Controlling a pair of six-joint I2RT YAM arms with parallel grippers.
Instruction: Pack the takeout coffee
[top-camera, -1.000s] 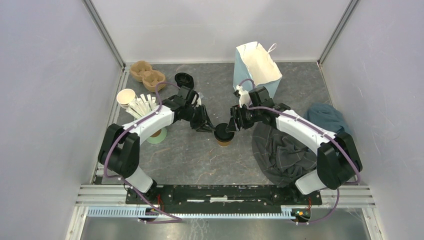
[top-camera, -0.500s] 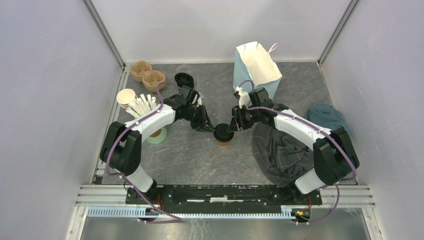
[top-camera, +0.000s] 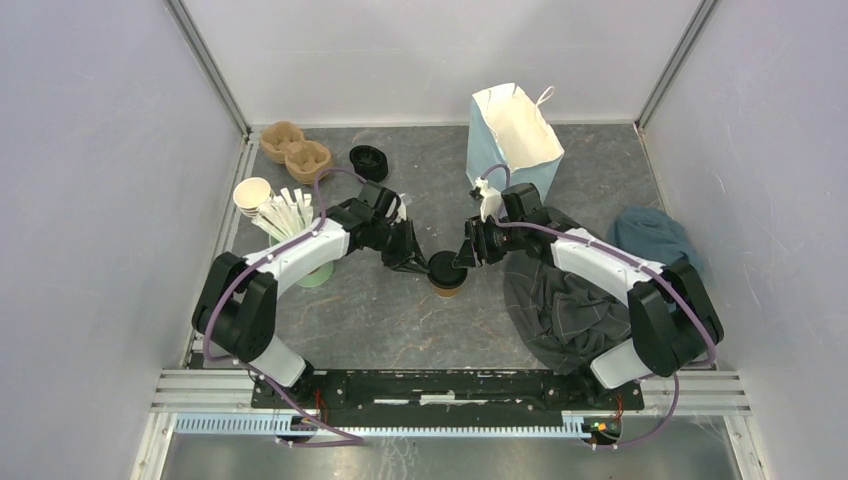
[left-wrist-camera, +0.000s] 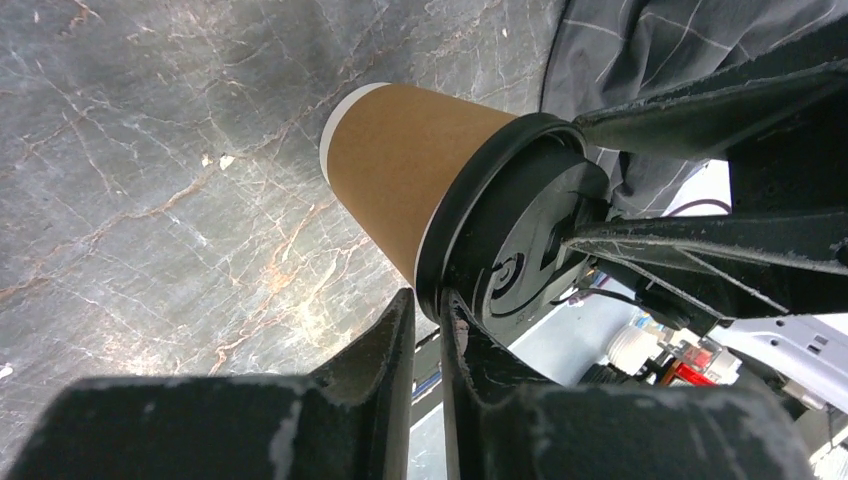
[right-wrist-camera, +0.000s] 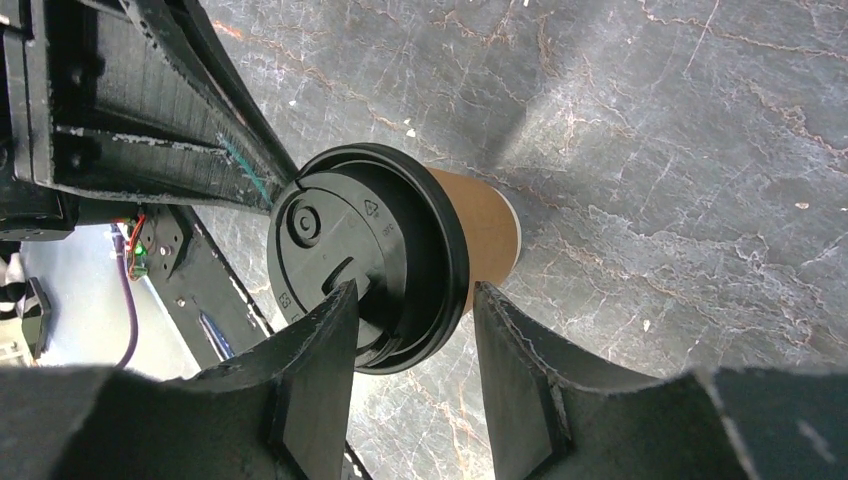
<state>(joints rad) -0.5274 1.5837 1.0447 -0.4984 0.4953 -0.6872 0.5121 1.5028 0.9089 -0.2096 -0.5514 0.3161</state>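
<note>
Lidding seems in hand mid-frame: left hand (left-wrist-camera: 428, 300), pressed together, touches the lid (right-wrist-camera: 370, 240) of the cup (left-wrist-camera: 400, 170); right hand (right-wrist-camera: 415, 300) straddles it, spread. Next needs a firm grip, then the bag (top-camera: 512, 125), upper right.

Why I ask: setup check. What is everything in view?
Brown paper cup with black plastic lid: one, centre of table, between the grippers.
Brown pulp cup carrier: one, far left corner.
Black lids: one stack, right of the carrier.
White paper bag: one, upright, open, far centre-right.
White sticks: one bundle, left side.
Pale green disc: one, half hidden under left arm.
Dark grey cloth: one, under right arm.
Blue-grey cloth: one, right edge.
Grey marbled table: one.
Left gripper: black, fingers nearly together at the lid's rim.
Right gripper: black, open, astride the lid's rim.
</note>
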